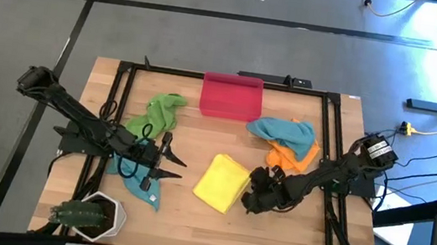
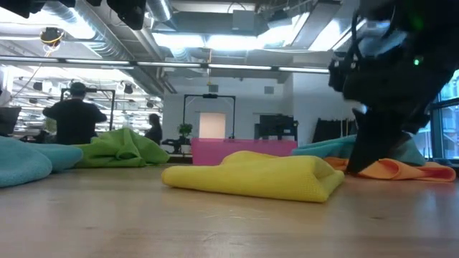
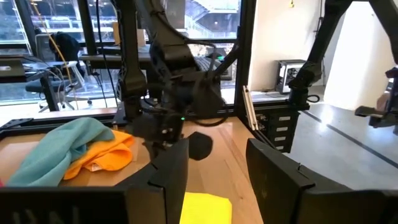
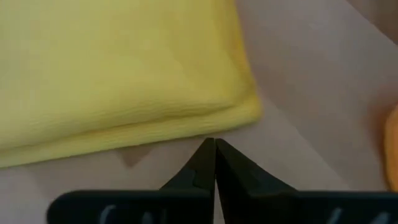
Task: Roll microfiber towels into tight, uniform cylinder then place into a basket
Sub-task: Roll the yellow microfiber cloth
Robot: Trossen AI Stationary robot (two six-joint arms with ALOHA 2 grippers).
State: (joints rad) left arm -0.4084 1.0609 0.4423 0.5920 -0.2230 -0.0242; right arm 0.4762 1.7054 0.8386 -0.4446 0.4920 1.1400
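Note:
A folded yellow towel (image 1: 221, 182) lies flat on the table's middle. My right gripper (image 4: 215, 143) is shut and slants down at the towel's right-hand folded edge (image 4: 186, 124), with nothing between its fingers. My left gripper (image 3: 217, 180) hangs open and level above a teal towel (image 1: 140, 178) that lies crumpled at the left. A green towel (image 1: 160, 113) lies bunched behind it. Another teal towel (image 1: 285, 131) rests on an orange towel (image 1: 294, 158) at the right. The red-pink basket (image 1: 231, 95) stands at the far middle. My right gripper's shut fingertips (image 4: 205, 155) stand right at the yellow towel's folded edge, low by the table top, slanting down from the table's right side. Whether they touch the towel I cannot tell.
A white hexagonal pot with a green plant (image 1: 95, 213) stands at the near left corner. A black frame (image 1: 208, 76) runs around the work area. Bare wood (image 1: 187, 228) shows in front of the yellow towel. People stand in the room beyond the table.

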